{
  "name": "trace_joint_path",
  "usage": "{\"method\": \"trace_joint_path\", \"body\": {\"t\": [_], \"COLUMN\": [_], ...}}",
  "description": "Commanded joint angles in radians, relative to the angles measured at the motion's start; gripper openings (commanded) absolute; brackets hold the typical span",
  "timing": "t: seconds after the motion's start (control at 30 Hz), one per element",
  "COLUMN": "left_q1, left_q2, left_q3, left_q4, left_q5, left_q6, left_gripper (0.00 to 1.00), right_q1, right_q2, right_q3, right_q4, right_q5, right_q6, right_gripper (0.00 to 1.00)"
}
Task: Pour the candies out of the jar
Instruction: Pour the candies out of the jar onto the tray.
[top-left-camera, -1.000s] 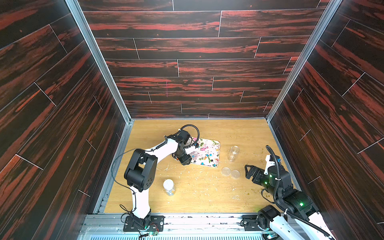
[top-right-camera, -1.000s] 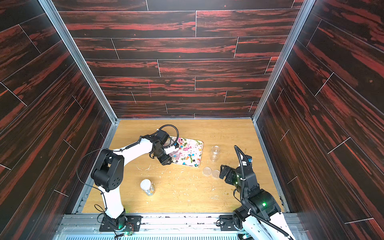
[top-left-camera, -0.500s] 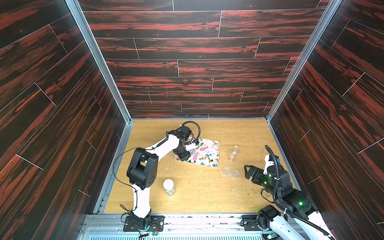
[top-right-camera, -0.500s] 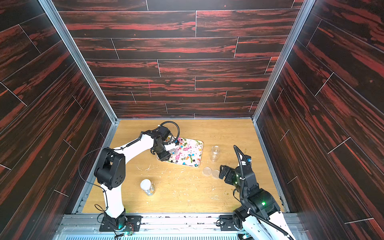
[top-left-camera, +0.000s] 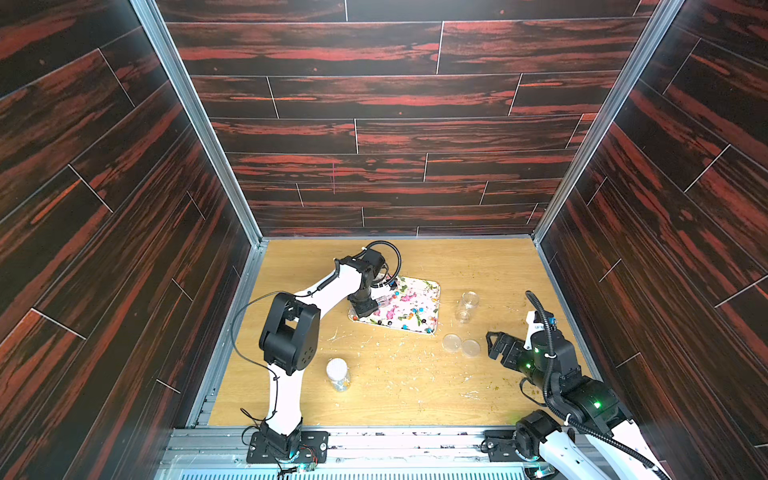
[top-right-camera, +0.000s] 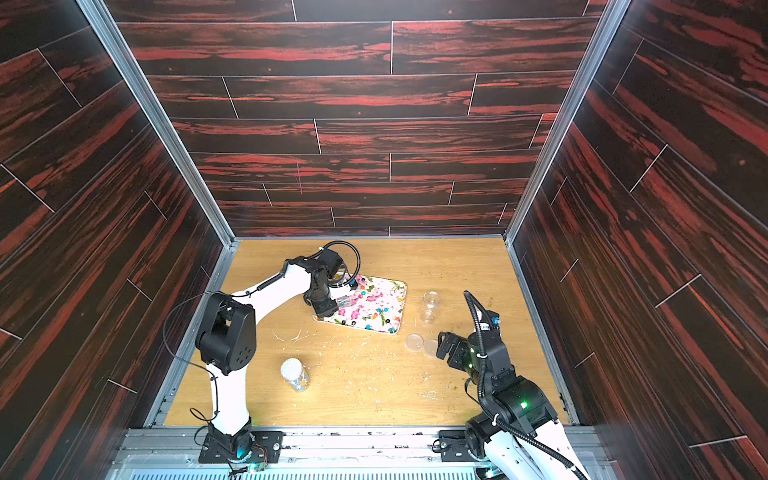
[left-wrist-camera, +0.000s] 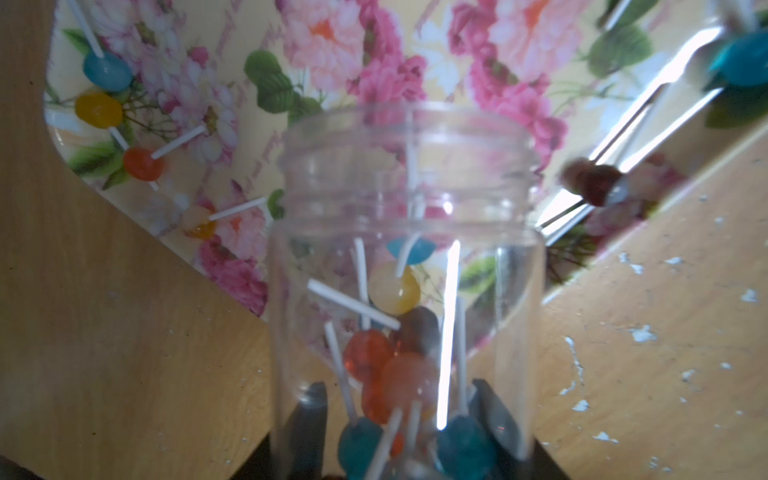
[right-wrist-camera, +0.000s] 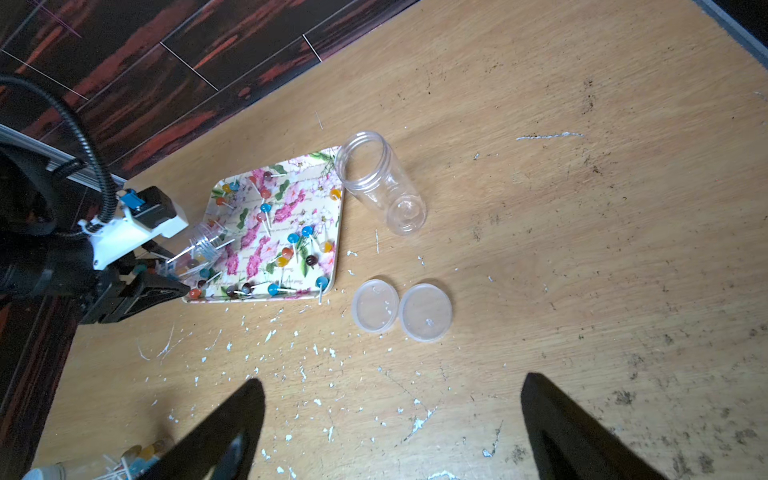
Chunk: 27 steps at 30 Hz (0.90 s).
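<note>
Several glossy round candies (left-wrist-camera: 394, 289) sit in the clear threaded jar (left-wrist-camera: 407, 174) (left gripper (left-wrist-camera: 401, 415) clamped round it); right gripper (right-wrist-camera: 392, 382) gapes.

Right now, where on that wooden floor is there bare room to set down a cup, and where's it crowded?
Bare: the table strip between back wall and tray, and the front middle between capped jar and right claw, amid crumbs. Crowded: the tray, where the left claw holds a tilted jar, plus the empty jar and lids beside it.
</note>
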<state>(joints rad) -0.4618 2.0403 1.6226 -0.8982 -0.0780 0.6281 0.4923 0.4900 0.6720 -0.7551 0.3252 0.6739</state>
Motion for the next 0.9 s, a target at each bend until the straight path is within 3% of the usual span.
{"method": "trace_joint_path", "body": {"t": [0.0, 0.87], "left_q1": [-0.011, -0.100], "left_q2": [0.020, 0.023], "left_q3": [0.030, 0.083], "left_q4": [-0.053, -0.074], "left_q5": [-0.051, -0.298], "left_q6": [0.039, 0.126], "left_gripper": [0.45, 0.45], "right_q1": [-0.003, -0.004], "right_q2": [0.001, 0.029], "right_q3": [-0.016, -0.029], "right_q4": [0.002, 0.020], "right_q5": [-0.002, -0.011], "right_q6": [0.021, 0.014], "right_gripper": [0.99, 0.99]}}
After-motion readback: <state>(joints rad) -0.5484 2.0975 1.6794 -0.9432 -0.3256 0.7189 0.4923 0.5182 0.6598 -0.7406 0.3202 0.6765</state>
